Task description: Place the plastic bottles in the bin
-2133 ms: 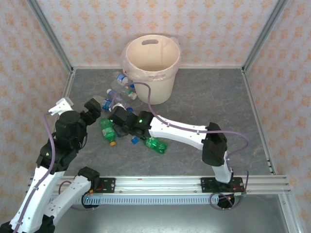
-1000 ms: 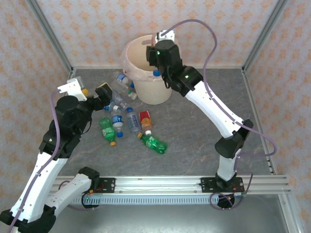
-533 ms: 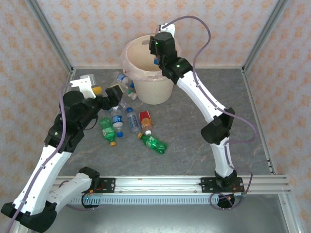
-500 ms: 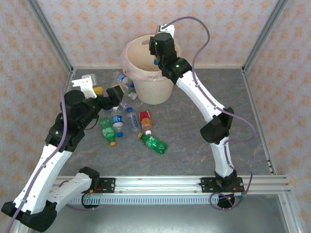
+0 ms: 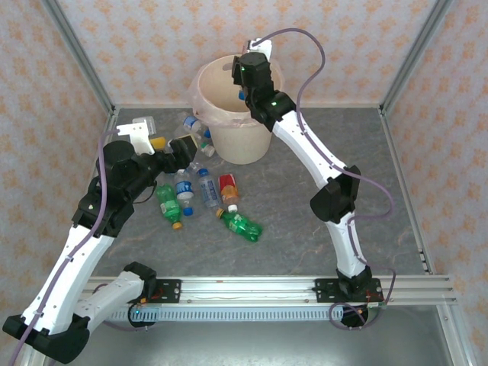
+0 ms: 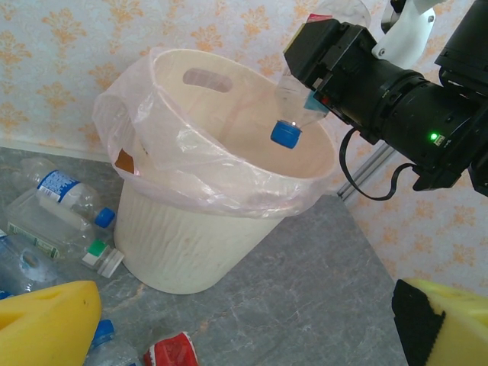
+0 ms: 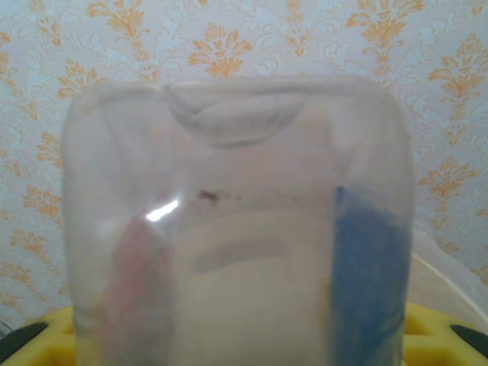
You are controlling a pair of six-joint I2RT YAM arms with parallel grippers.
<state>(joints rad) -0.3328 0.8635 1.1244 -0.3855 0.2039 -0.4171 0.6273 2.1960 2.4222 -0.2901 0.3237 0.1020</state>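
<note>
The right gripper (image 6: 314, 85) pinches a clear plastic bottle with a blue cap (image 6: 293, 103), cap downward, above the mouth of the large round cream plastic bin (image 6: 183, 229) at the far side. The left gripper (image 5: 171, 146), spread wide, hangs near loose plastic bottles (image 5: 185, 191) lying left of the bin.

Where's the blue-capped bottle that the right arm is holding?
In the left wrist view, the blue-capped bottle hangs cap-down in the right hand over the open mouth of the bin.

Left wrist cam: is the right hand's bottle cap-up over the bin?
No, the bottle at the right hand hangs blue cap down over the bin.
</note>
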